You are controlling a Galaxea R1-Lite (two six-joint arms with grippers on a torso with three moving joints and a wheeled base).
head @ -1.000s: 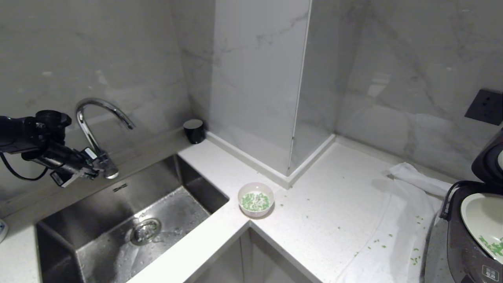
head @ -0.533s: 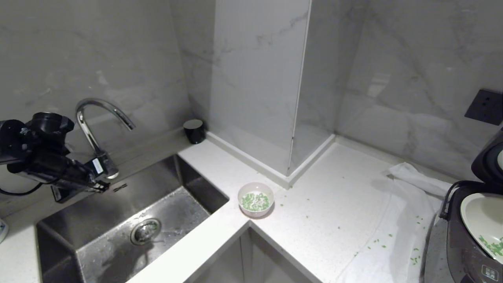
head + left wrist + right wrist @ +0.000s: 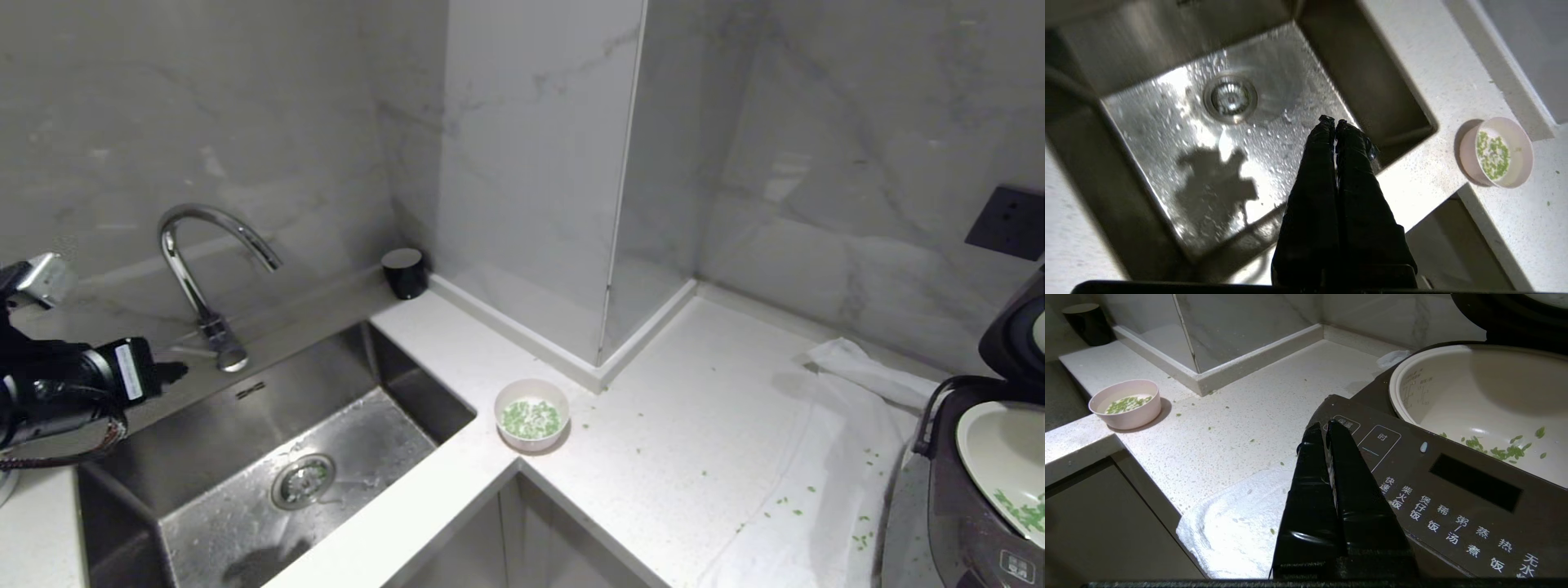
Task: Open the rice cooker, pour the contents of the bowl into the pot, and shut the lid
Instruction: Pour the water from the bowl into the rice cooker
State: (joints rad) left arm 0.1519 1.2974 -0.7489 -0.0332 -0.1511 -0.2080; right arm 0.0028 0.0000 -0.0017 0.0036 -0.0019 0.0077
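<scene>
Marble-walled counter: left gripper [image 3: 1331, 121], fingers pressed together and empty, now drawn back from tap [image 3: 214, 269] over sink [image 3: 392, 371]; bowl [image 3: 531, 413] left partly full, lid [image 3: 1015, 333] raised, pouring judged unfinished.

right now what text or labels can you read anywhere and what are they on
"时" on a front-panel button of the rice cooker.
"快速", "柴火饭", "煲仔饭", "稀饭", "粥/汤", "蒸煮", "热饭" in a white row along that panel.
Last label at the panel's edge: cut off.
Scale marks inside the pot: too small.
Engraving on the sink rim: too small.
Sticker on the left gripper: unreadable.
</scene>
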